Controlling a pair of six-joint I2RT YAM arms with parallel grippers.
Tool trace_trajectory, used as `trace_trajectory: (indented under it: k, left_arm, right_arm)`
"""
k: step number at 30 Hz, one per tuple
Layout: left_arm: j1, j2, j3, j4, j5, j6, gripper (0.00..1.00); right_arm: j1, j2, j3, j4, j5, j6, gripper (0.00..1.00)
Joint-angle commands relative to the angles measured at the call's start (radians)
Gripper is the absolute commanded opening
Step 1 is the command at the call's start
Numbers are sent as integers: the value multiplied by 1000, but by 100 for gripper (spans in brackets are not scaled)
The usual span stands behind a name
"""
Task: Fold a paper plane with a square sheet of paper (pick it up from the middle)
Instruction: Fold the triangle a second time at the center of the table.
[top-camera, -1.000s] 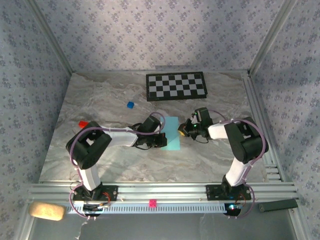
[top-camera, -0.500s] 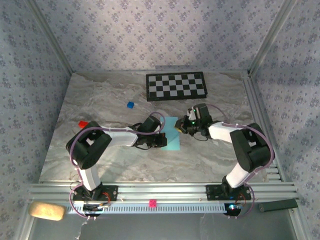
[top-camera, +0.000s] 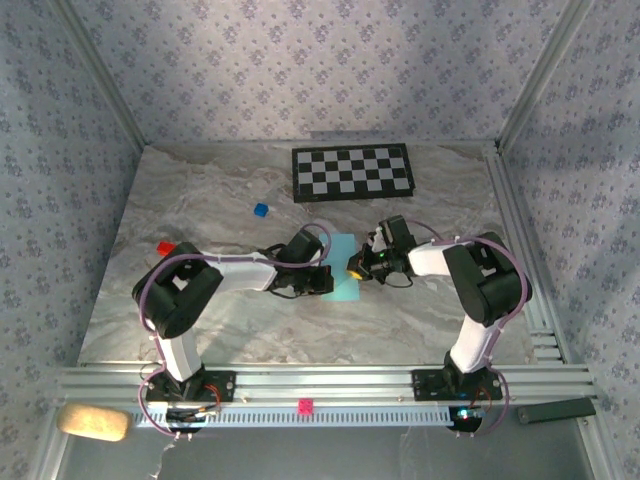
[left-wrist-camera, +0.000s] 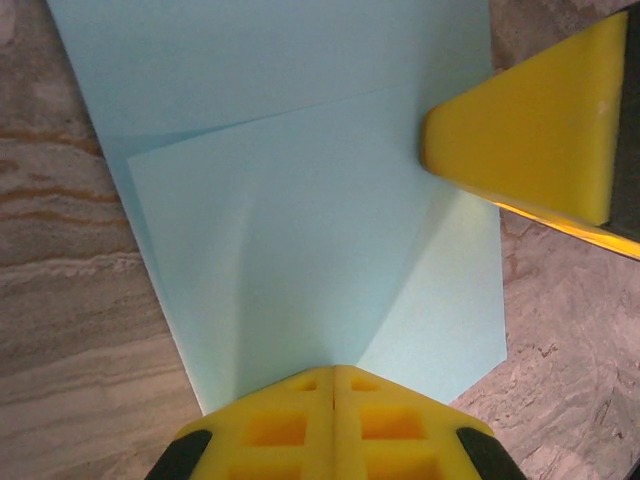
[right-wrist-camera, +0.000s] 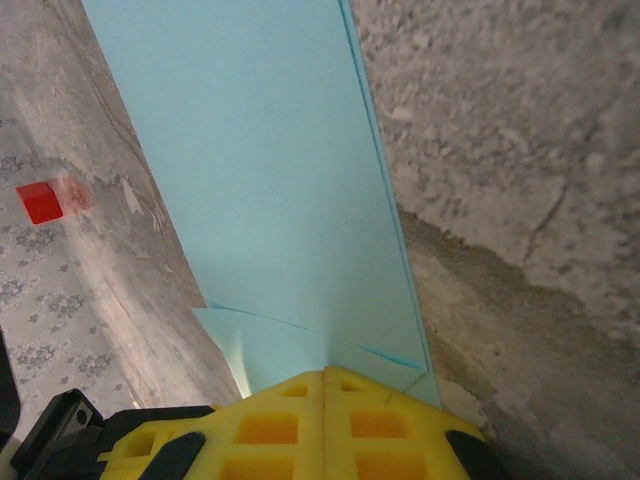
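My left gripper (left-wrist-camera: 333, 392): clamped closed on one edge of the square sheet of paper (left-wrist-camera: 300, 230). My right gripper (right-wrist-camera: 325, 390): pinched closed on the opposite edge, counter (right-wrist-camera: 500, 150) beneath.

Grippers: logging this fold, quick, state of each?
Left gripper: jaws shut, tips on the square sheet of paper.
Right gripper: jaws shut, tips on the same sheet.
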Motion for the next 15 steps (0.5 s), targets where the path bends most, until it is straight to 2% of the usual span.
trace_trajectory:
  k: [1,5,8,15]
  left_arm:
    - [-2,-45,49,-104,18,24,5]
    - [0,-45,96,-83,39,31,8]
    - [-1,-3,139,-70,76,34,10]
    - [-2,91,183,-107,80,44,11]
  right_arm:
    - [-15,36,-25,-81,78,-29,1]
    - [-12,34,-21,-84,82,-30,1]
    - [-9,36,-17,-84,84,-29,1]
    - [-9,37,-22,-87,89,-30,1]
